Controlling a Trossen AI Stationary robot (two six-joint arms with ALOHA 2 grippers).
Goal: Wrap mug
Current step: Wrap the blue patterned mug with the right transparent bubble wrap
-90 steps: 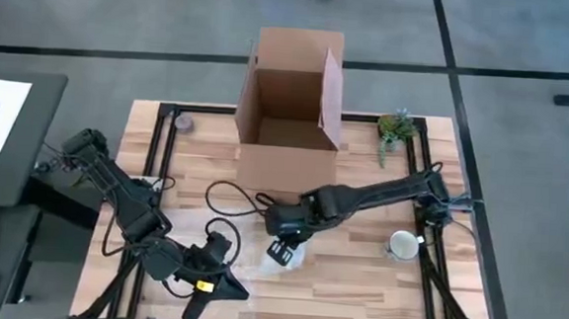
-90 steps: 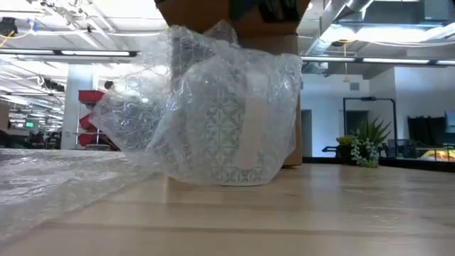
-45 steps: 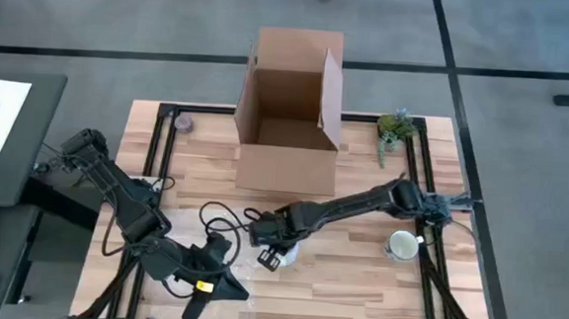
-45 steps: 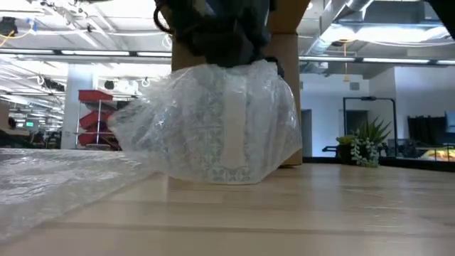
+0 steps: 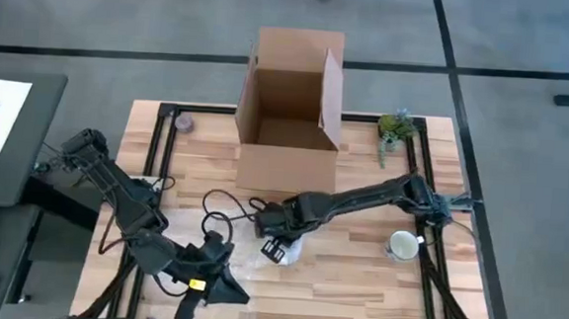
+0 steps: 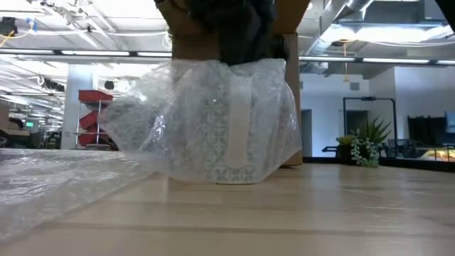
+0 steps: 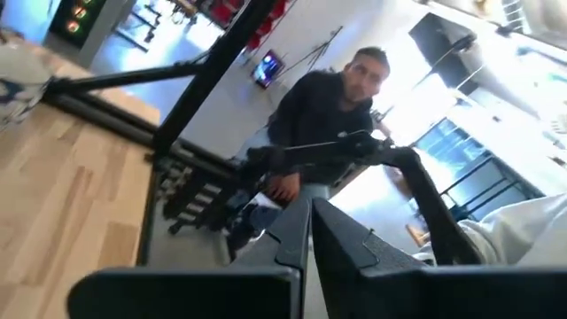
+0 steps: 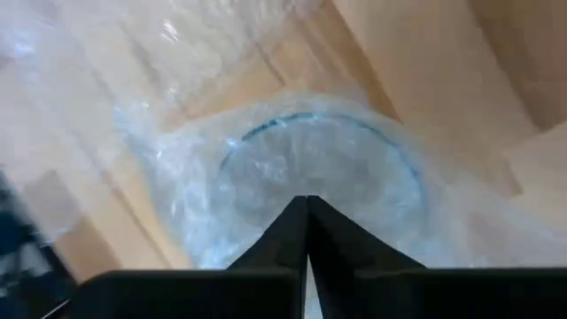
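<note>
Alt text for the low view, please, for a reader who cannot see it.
A mug swathed in bubble wrap stands on the wooden table, with the right claw pressing down on top of it. More wrap trails off to one side; a cardboard box and small plant stand behind.

High view looks straight down; low view level, both showing the bubble-wrapped mug [image 6: 227, 124].
</note>
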